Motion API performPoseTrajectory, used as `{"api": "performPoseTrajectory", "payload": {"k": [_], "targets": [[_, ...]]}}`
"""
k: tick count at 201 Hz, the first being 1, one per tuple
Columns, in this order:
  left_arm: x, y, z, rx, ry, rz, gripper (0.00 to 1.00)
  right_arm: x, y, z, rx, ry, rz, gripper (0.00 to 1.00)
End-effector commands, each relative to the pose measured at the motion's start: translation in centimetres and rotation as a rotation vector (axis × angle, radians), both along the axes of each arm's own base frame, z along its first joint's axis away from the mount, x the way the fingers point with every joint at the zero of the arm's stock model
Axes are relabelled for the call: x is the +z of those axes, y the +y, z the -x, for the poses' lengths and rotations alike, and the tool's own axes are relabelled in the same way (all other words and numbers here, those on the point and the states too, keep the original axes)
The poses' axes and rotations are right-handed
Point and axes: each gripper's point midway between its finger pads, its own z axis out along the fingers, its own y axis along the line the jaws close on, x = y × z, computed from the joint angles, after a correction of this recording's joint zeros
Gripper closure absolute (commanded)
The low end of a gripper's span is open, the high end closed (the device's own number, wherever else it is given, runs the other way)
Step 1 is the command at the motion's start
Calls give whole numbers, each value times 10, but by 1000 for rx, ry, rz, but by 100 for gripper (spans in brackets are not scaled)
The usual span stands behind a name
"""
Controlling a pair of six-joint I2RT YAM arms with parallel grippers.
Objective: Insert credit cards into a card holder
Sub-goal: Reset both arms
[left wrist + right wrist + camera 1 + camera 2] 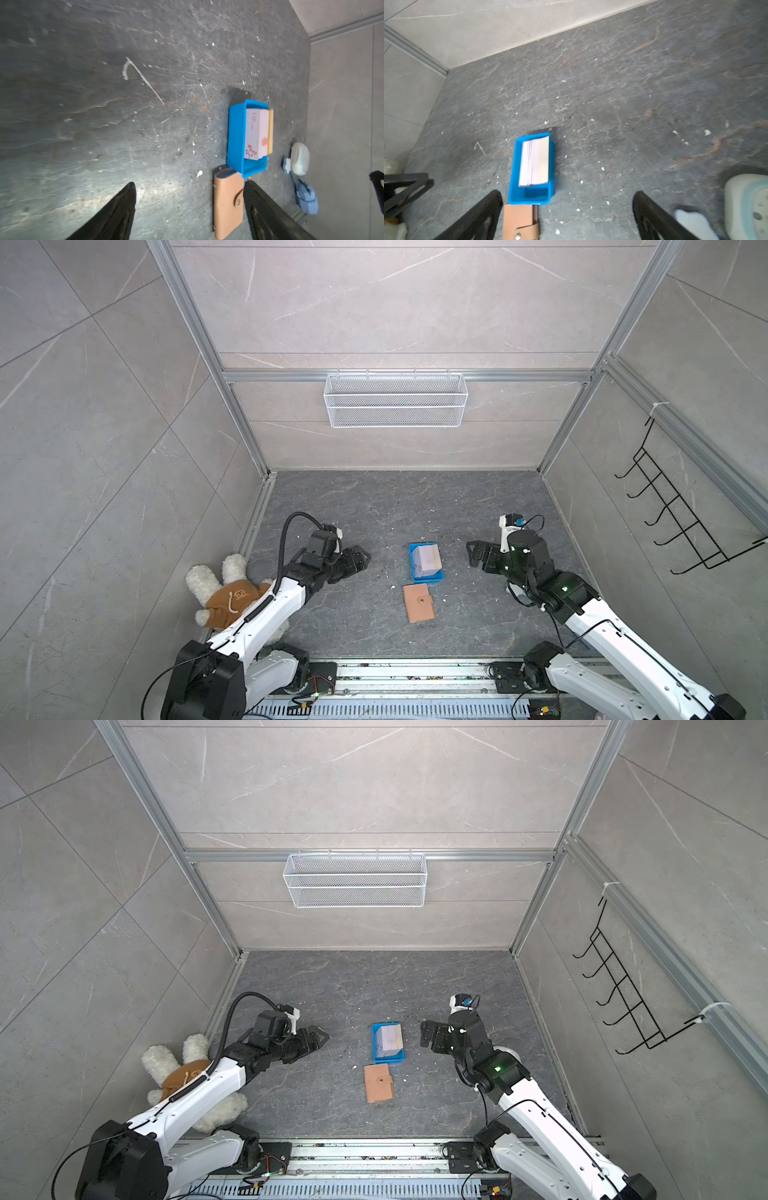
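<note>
The credit cards [428, 561] stand on edge as a pale pink-white stack inside a small blue tray [427, 580] at mid-table; the stack also shows in the wrist views [254, 135] [534, 163]. The tan card holder [419, 602] lies closed, tab snapped, just in front of the tray, and shows again in a top view [379, 1083]. My left gripper [362, 559] hovers well left of the tray, open and empty [190, 184]. To the right of the tray, my right gripper [471, 553] is open wide with nothing in it [567, 192].
A white plush toy in a brown top [226, 593] lies against the left arm by the left wall. A pale blue-white object [747, 205] sits near the right arm. A wire basket [395, 400] hangs on the back wall, a black hook rack [681, 522] on the right wall.
</note>
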Motion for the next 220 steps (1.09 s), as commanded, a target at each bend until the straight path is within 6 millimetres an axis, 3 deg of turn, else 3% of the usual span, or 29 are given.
{"api": "performPoseTrajectory", "payload": {"k": [1,43,66,103,125,162,220], "targets": [[13,25,-7,59,-70,-69,9,4,-30,-11,-114,-34,37,0],[25,82,-13,221,-160,-250,2,5,-82,-34,-293,-89,92,0],[30,101,-16,243,-207,-307,1,0,-104,-47,-353,-75,128,0],[26,130,-23,360,-264,-407,2,-12,-132,-62,-420,-217,155,0],[24,137,-34,375,-294,-449,1,-32,-142,-70,-413,-194,186,0],[18,159,-51,361,-294,-665,0,-56,-155,-78,-451,-221,220,0],[0,177,-77,309,-391,-735,1,-70,-157,-94,-440,-270,278,0]]}}
